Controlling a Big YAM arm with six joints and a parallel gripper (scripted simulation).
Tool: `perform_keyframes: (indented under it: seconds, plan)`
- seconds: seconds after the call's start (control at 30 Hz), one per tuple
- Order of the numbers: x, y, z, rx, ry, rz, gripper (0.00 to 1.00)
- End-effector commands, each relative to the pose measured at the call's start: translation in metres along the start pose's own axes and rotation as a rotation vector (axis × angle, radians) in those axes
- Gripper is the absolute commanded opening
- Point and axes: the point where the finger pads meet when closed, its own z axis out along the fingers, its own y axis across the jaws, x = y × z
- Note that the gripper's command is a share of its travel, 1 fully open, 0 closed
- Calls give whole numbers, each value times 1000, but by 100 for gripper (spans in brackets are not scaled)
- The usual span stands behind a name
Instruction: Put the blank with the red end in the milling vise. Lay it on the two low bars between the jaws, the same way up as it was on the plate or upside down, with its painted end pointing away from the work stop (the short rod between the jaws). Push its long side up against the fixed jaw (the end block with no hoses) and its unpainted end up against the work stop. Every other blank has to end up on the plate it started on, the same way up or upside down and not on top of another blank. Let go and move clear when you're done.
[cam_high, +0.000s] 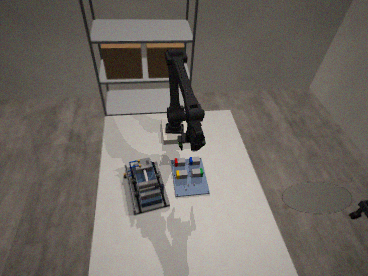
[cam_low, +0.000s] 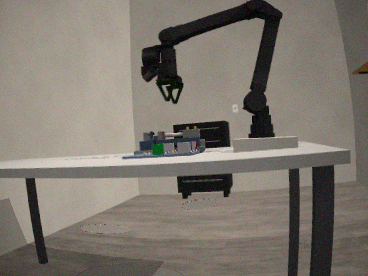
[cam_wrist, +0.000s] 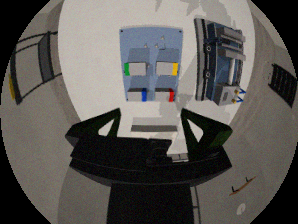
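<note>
The blank with the red end (cam_high: 179, 162) lies on the blue plate (cam_high: 190, 178) at its back left corner. It also shows in the wrist view (cam_wrist: 164, 95), with the red end pointing toward the vise. Blanks with blue (cam_high: 194, 160), yellow (cam_high: 181, 173) and green (cam_high: 197, 171) ends lie on the same plate. The milling vise (cam_high: 146, 184) stands left of the plate, and it shows in the wrist view (cam_wrist: 218, 59) at the right. My gripper (cam_low: 170, 93) is open and empty, high above the table, over the plate's back part.
A white base block (cam_low: 265, 143) carries the arm at the back of the table. A metal shelf rack (cam_high: 142, 55) stands behind the table. A dark cabinet (cam_low: 202, 135) stands on the floor beyond the table.
</note>
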Motion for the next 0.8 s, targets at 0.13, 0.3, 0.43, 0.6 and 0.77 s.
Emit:
perform_keyframes:
  seconds: [0.13,0.3,0.43,0.6,0.77]
  plan:
    - [-14,4,-14,-7,-47,8,100]
    - [-14,4,-14,-7,-47,8,100]
    - [-14,4,-14,-7,-47,8,100]
    - [-14,4,-14,-7,-47,8,100]
    - [-14,4,-14,-6,-46,-4,100]
